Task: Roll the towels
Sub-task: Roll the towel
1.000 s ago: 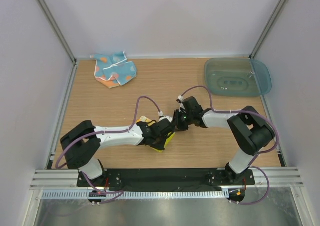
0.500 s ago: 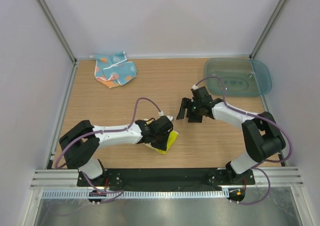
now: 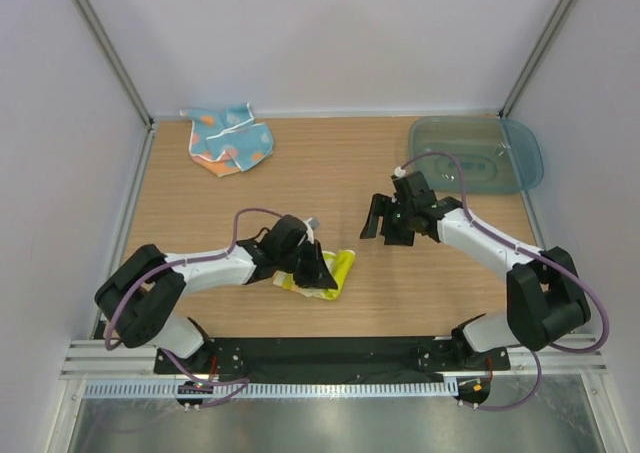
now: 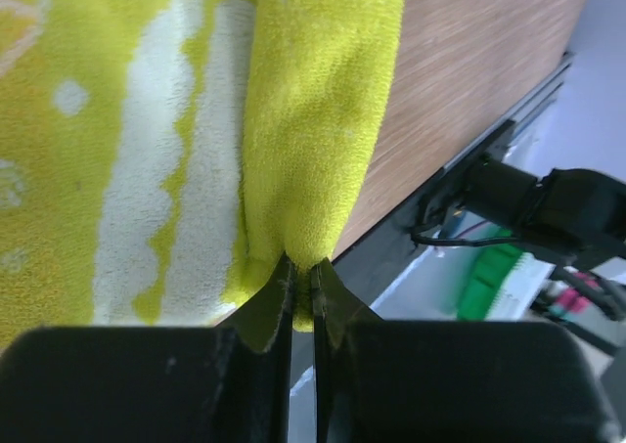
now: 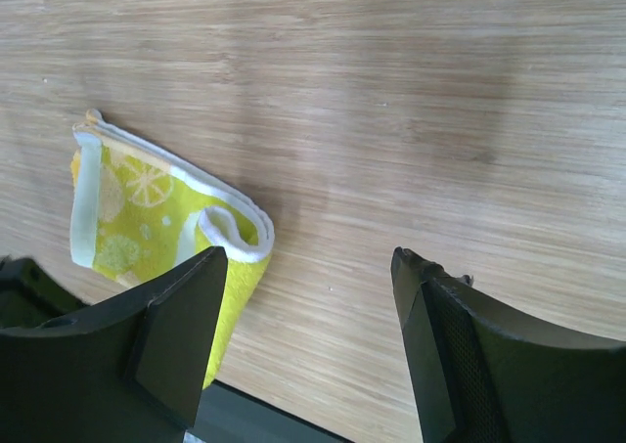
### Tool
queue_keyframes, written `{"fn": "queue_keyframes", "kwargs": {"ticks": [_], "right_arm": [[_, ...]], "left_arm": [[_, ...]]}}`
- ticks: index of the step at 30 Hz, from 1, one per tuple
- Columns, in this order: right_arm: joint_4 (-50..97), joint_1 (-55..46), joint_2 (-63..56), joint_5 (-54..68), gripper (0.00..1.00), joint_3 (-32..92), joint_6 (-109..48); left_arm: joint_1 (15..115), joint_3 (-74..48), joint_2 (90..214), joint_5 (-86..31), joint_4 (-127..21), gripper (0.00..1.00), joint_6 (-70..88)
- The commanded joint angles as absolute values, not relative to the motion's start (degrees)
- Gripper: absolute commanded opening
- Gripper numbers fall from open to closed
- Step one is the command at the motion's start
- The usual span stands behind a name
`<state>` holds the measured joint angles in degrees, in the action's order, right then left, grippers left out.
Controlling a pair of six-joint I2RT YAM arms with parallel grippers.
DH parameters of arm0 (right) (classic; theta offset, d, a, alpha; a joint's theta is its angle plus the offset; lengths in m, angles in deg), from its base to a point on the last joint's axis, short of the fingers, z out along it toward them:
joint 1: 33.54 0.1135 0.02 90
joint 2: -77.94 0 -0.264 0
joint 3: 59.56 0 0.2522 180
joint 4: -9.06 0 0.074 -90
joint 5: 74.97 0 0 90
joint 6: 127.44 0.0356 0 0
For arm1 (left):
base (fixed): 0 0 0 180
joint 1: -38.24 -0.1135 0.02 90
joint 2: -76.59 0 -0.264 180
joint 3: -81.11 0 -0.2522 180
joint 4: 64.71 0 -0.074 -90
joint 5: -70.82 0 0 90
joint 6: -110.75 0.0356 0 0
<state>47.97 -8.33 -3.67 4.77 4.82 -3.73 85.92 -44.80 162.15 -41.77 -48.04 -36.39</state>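
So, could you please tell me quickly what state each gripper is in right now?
The left gripper is closed, pinching a fold of the yellow towel.
The right gripper is open, holding nothing.

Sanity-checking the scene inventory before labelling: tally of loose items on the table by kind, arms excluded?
Towels: 2 (yellow towel, blue towel)
Trays: 1 (teal tray)
Total: 3
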Motion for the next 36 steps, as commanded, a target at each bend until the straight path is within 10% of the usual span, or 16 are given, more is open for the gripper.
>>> {"fn": "queue_keyframes", "kwargs": {"ticks": [1,8,36], "right_arm": [[49.2,-8.3,-0.6,3.4,0.75,4.6,-3.8],[49.2,-8.2,-0.2,2.3,0.75,4.3,-3.4],[14.7,3.3,-5.6,-10.9,0.71,-9.4,2.2]], "left_arm": [[83.0,-49.9,160.4,-50.4,-60.1,0.00,-45.8],[79.7,-59.0,163.5,-54.5,-78.0,0.00,-58.7],[69.9,-68.2,167.4,-53.4,-74.5,0.00,-66.1]]}}
